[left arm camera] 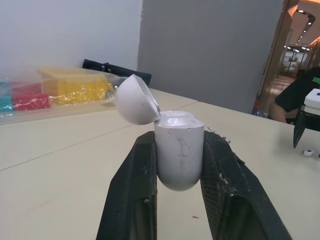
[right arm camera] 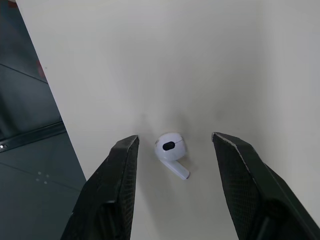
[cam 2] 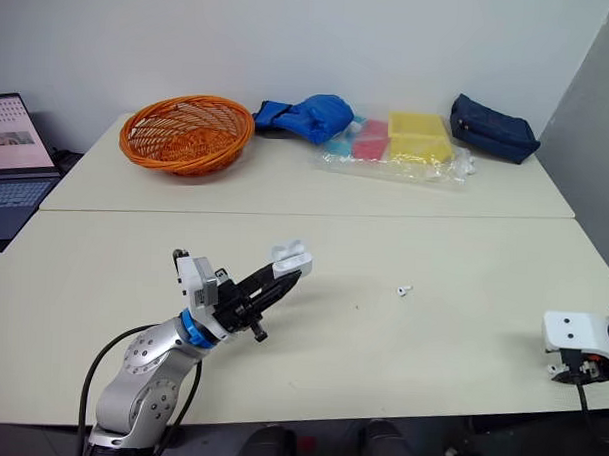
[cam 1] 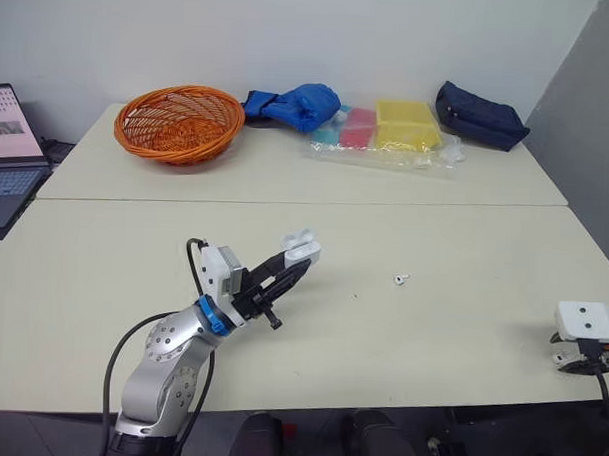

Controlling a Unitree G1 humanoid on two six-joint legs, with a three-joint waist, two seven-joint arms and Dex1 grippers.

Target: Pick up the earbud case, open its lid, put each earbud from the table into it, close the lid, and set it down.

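My left gripper (cam 1: 297, 262) is raised above the table's near left and shut on the white earbud case (left arm camera: 179, 150), held upright between both fingers. The case's lid (left arm camera: 136, 99) is swung open. One white earbud (cam 1: 401, 279) lies on the table to the right of the case. My right gripper (right arm camera: 175, 136) is low over the table's near right edge, open, with its fingers on either side of a second white earbud (right arm camera: 170, 149) and not touching it. The same gripper (cam 1: 578, 362) shows at the right border of the left eye view.
An orange basket (cam 1: 178, 122), a blue cloth bundle (cam 1: 294, 106), a clear bag of coloured boxes (cam 1: 388, 131) and a navy pouch (cam 1: 480, 116) line the far table. A laptop (cam 1: 7, 148) sits off to the left. A person (left arm camera: 295, 95) is beyond the right edge.
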